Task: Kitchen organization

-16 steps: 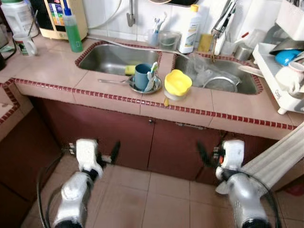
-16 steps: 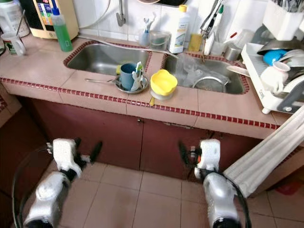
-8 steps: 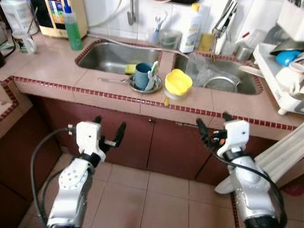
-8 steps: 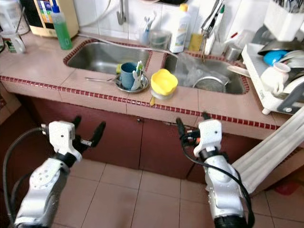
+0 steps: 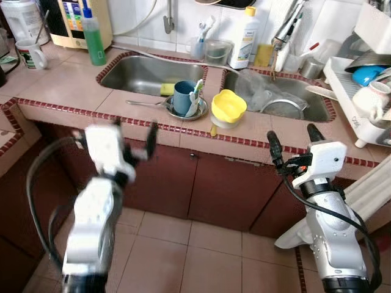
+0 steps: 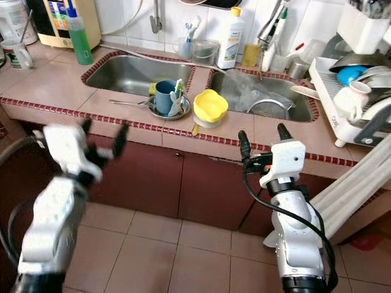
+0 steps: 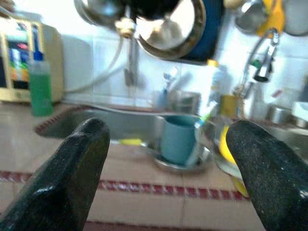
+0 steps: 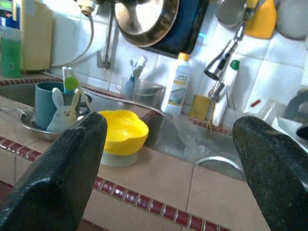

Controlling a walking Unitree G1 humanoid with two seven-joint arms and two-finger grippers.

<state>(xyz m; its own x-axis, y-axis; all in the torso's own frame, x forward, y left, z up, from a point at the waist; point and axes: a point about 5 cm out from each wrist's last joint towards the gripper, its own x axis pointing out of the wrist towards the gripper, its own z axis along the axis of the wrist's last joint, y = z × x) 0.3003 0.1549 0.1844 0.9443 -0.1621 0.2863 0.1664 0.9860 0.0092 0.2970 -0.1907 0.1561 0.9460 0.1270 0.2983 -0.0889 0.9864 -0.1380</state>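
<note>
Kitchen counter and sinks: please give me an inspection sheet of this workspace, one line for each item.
Surface: tiled counter with two steel sinks.
Job's things: blue cup on a metal plate; yellow bowl beside it, on the counter ledge in front of the sinks.
Clutter: green bottle, white bottle, mug, dish rack with dishes.
Grippers: left gripper and right gripper both raised before the counter edge, fingers open, holding nothing.
Cables: black cable looping beside the left arm; another along the right arm.
Surroundings: dark red cabinet doors, tiled floor.

Left gripper [image 5: 133,129], blurred, and right gripper [image 5: 294,140] raised, seemingly agape
</note>
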